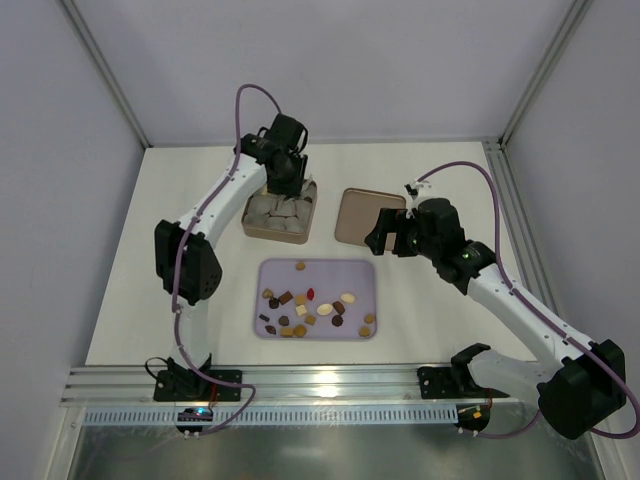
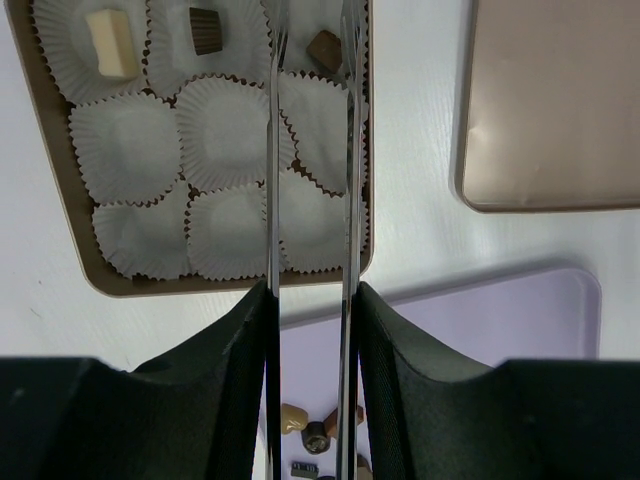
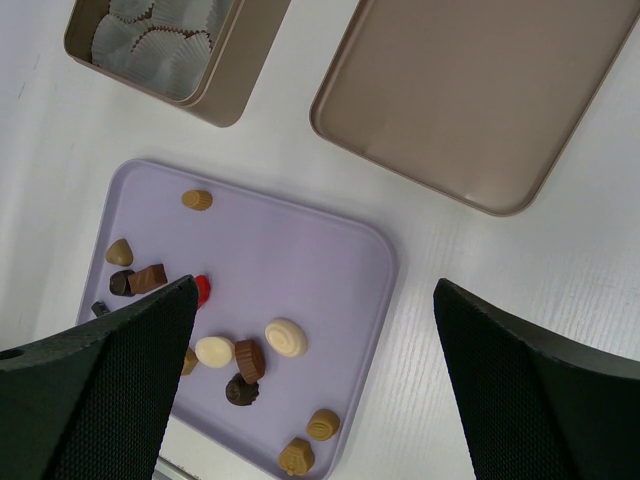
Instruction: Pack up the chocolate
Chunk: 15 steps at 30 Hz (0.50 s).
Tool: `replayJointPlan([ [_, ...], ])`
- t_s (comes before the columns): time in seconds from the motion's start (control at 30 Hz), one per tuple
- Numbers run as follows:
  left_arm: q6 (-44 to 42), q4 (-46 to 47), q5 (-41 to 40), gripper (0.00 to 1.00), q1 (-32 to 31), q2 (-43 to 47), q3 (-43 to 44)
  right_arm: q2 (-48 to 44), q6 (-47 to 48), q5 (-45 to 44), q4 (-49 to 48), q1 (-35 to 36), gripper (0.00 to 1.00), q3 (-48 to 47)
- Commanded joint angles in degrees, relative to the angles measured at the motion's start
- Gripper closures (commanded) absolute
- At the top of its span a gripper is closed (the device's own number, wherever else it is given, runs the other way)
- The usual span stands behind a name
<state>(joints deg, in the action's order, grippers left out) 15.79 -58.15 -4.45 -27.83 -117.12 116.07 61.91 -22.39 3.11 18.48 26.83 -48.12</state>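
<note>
The chocolate (image 1: 310, 305) lies as several small brown, caramel, cream and one red (image 3: 202, 290) pieces on a lilac tray (image 1: 275, 272). The brown tin (image 1: 250, 228) holds white paper cups; three hold a piece: a white one (image 2: 110, 42), a dark one (image 2: 206, 30) and a brown one (image 2: 322, 48). My left gripper (image 2: 312, 30) hangs over the tin, its thin metal blades a narrow gap apart; the brown piece sits in its cup between them, clear of the left blade. My right gripper (image 3: 315, 290) is wide open and empty near the tin lid's right edge.
The tin's lid (image 1: 365, 215) lies upside down on the table right of the tin, also in the right wrist view (image 3: 470, 90). The tray (image 3: 300, 250) sits in front of both. White walls enclose the table; a metal rail runs along the near edge.
</note>
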Motion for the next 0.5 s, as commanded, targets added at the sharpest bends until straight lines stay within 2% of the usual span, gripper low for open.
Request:
replayJointPlan([
  [0.0,-0.7,0.2,0.1,0.62,0.1,7.3,0.1,-0.3,0.5,-0.2,-1.9,0.0,0.0,-1.2],
  [0.17,-0.1,-0.6,1.1,0.62,0.1,10.7,-2.0,-0.2,0.5,-0.1,-2.0,0.1,0.0,-1.2],
  [0.47,1.4,-0.5,1.4,0.62,-3.8,22.6,-16.1,-0.2,0.9,-0.6,-1.8,0.1,0.0,-0.7],
])
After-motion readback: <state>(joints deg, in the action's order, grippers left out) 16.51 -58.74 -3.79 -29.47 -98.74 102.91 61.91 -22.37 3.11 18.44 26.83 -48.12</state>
